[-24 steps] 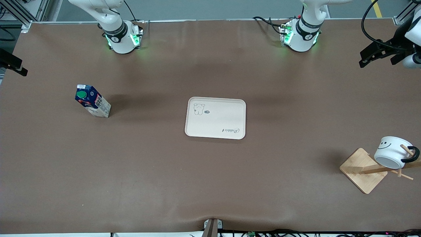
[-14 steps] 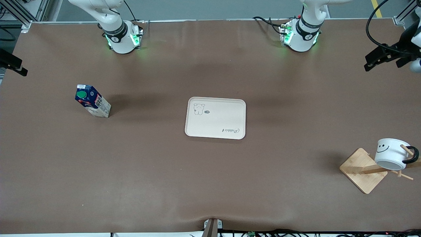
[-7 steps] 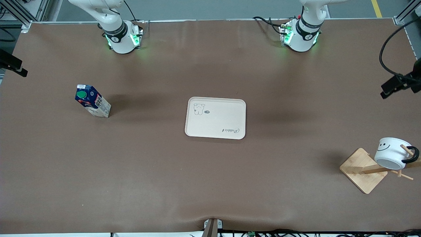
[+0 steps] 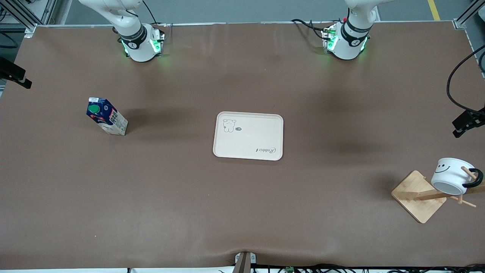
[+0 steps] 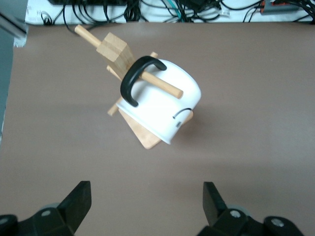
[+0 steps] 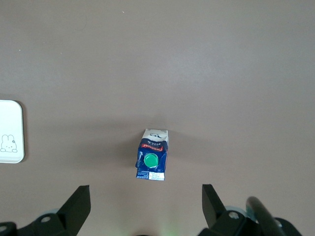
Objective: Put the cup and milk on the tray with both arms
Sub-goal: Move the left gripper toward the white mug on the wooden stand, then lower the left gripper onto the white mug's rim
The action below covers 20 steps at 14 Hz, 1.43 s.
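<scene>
The white smiley cup (image 4: 451,176) hangs by its black handle on a peg of a wooden rack at the left arm's end of the table; it also shows in the left wrist view (image 5: 167,105). My left gripper (image 4: 468,123) is open and empty in the air, apart from the cup (image 5: 146,196). The blue and white milk carton (image 4: 106,120) stands upright toward the right arm's end. My right gripper (image 6: 146,199) is open and empty high over the table beside the carton (image 6: 152,155). The beige tray (image 4: 248,135) lies empty mid-table.
The rack's square wooden base (image 4: 416,197) rests near the table's edge at the left arm's end, with its pegs (image 5: 155,83) sticking out. The arms' bases (image 4: 142,43) stand at the table's edge farthest from the front camera. Cables lie along the edge nearest the front camera.
My left gripper has travelled along the left arm's end of the table toward the cup and its rack. The right arm, milk and tray have not moved.
</scene>
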Available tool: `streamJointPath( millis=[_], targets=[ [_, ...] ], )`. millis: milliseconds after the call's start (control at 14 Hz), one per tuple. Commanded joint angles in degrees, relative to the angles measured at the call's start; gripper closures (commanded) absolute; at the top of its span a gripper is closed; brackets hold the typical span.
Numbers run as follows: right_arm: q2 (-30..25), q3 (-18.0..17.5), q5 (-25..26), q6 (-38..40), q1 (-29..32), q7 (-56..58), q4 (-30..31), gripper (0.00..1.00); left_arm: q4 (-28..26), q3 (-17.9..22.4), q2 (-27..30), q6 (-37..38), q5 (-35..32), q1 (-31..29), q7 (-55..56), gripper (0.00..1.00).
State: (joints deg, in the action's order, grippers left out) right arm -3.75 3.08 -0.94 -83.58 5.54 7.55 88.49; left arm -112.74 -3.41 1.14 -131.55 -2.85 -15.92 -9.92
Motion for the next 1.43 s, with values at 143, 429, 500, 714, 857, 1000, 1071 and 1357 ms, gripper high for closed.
streamJointPath(
  millis=[143,429,500,714,857,1000,1071,1357],
  targets=[
    [0.1,-0.4,0.4,-0.1,0.7,-0.3,-0.2,0.0,-6.4,-0.5,-0.8,-12.3,4.8,-1.9,-7.9,0.0],
    [0.1,-0.4,0.3,-0.1,0.7,-0.3,-0.2,0.0,-6.3,-0.5,-4.6,-16.1,16.5,-1.9,-17.6,0.0],
    [0.1,-0.4,0.3,-0.1,0.7,-0.3,-0.2,0.0,-6.3,-0.5,-5.5,-17.2,19.9,-1.9,-21.2,0.0],
    [0.1,-0.4,0.3,0.1,0.8,-0.3,-0.2,0.0,-5.7,-0.5,-7.8,-17.7,31.5,-2.7,-32.3,0.0],
    [0.1,-0.4,0.3,0.1,0.8,-0.3,-0.2,0.0,-4.9,-0.5,-8.8,-17.7,36.1,-3.0,-37.9,0.0],
    [0.1,-0.4,0.3,0.1,0.8,-0.3,-0.2,0.0,-4.1,-0.5,-9.1,-17.7,37.1,-2.8,-39.6,0.0],
    [0.1,-0.4,0.3,0.2,0.8,-0.4,-0.2,0.0,-3.7,-0.5,-9.3,-17.7,37.2,-2.6,-40.0,0.0],
    [0.1,-0.4,0.3,0.3,0.9,-0.5,-0.2,0.0,-2.0,-0.7,-11.2,-18.6,37.2,-2.4,-41.3,0.11]
  ],
)
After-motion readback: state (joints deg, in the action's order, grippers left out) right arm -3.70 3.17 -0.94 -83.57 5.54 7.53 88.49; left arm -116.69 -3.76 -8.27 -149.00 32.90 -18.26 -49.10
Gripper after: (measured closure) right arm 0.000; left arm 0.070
